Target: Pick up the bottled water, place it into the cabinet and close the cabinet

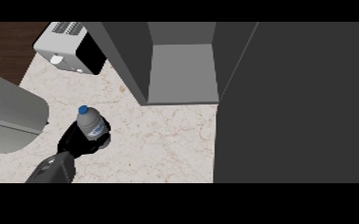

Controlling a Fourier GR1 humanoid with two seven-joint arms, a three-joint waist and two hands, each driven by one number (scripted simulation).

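The bottled water [90,123], clear with a blue cap, stands nearly upright over the marble counter [165,144] at the lower left. My left hand [75,142] is shut on it, its black fingers curled round the lower half, and the grey forearm enters from the bottom left corner. The grey cabinet [132,59] stands open at the top centre, up and to the right of the bottle, and its shelf [181,73] is bare. Its open door [288,104] is a big dark panel that fills the right side. My right hand does not show.
A white and black appliance [67,47] sits at the top left, beside the cabinet's left wall. A large rounded grey shape [17,116] fills the left edge, close to the bottle. Bare counter lies between the bottle and the door.
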